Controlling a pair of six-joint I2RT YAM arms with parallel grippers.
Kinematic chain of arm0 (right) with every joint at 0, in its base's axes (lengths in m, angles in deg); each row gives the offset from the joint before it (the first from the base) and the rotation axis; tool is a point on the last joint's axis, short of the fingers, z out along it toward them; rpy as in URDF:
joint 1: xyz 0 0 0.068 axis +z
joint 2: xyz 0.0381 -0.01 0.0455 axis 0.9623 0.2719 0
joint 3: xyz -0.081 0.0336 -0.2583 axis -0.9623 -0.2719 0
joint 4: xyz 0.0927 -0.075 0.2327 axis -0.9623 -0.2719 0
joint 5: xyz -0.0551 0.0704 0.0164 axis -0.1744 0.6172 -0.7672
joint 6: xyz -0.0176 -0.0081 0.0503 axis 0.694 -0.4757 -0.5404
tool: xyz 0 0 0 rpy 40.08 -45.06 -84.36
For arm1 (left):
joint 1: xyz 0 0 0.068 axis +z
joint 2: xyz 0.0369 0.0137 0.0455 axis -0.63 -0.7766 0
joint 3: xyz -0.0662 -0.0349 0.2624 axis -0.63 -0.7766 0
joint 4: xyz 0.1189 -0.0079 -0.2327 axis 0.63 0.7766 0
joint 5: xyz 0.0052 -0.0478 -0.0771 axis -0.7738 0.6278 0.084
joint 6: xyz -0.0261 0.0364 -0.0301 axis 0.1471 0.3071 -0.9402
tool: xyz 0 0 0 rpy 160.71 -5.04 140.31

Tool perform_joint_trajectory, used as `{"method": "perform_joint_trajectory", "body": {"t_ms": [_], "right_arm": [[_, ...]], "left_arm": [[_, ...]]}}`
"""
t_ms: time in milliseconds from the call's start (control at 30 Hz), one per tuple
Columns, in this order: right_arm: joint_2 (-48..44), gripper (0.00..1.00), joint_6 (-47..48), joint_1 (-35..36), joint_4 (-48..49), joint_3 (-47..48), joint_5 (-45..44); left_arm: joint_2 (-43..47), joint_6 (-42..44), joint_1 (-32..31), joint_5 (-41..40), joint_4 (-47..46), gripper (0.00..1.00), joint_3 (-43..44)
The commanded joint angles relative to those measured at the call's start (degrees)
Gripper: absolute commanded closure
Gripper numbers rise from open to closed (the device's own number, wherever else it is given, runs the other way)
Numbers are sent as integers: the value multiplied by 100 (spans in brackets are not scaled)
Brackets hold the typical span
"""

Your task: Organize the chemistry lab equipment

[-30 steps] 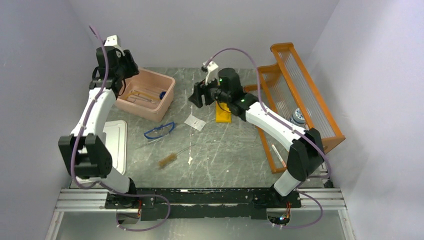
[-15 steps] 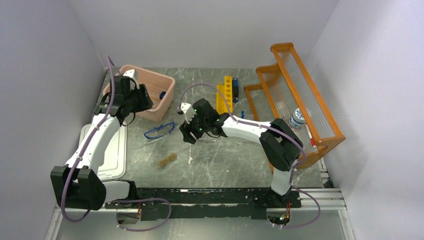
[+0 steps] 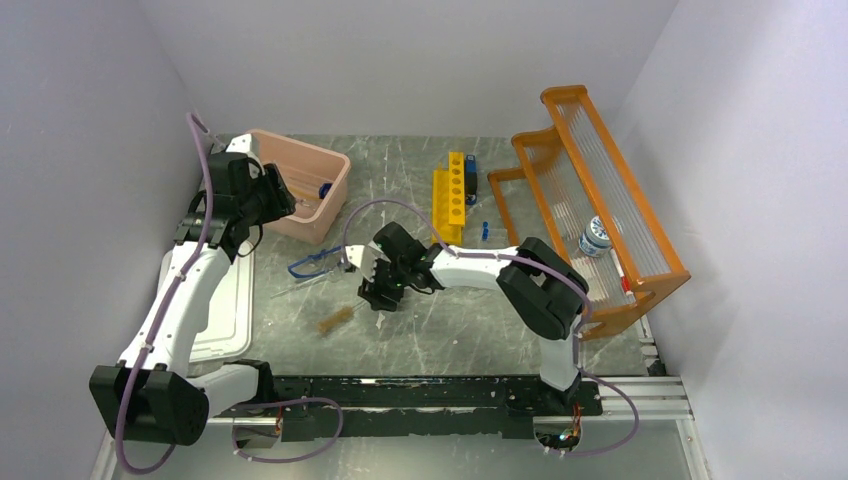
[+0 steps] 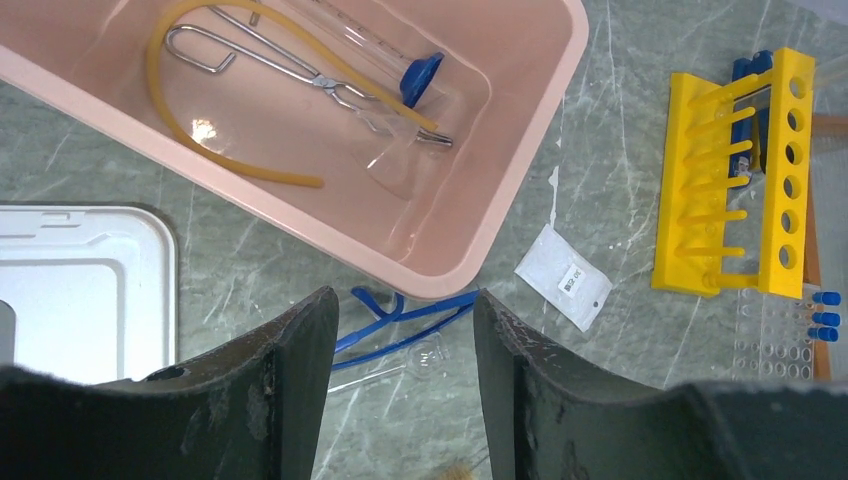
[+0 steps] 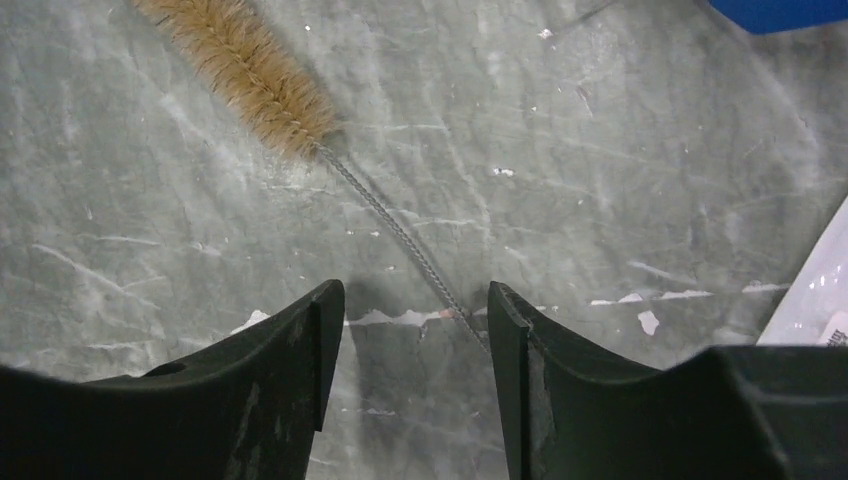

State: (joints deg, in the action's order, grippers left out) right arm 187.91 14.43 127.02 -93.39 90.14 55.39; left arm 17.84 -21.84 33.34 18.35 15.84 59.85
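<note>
Beneath your right gripper [image 5: 412, 305], jaws apart, runs the stem of the wire tube brush [image 5: 300, 125]; centre it before pinching.

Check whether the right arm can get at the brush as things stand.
Probably yes: the right pincer hangs open just above the brush, whose wire stem runs into the gap between the jaws, and nothing lies over it.

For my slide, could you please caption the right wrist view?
Open right claw poised over the tube brush on the table.
</note>
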Motion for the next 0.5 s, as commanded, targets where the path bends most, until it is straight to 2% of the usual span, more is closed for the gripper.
{"method": "perform_joint_trajectory", "body": {"t_ms": [0,100,167,367,467], "right_arm": [[212,49,398,93,119,47,178],[394,62,421,147,108,149,168],[459,64,404,172,149,171,141],[566,64,465,211,167,194,150],[525,59,473,218,114,227,104]], "left_arm": [[111,-134,5,47,45,44,136],[118,-125,9,108,56,44,137],[118,-112,9,132,52,44,139],[117,-98,9,165,34,44,139],[99,-82,9,159,30,44,163]]}}
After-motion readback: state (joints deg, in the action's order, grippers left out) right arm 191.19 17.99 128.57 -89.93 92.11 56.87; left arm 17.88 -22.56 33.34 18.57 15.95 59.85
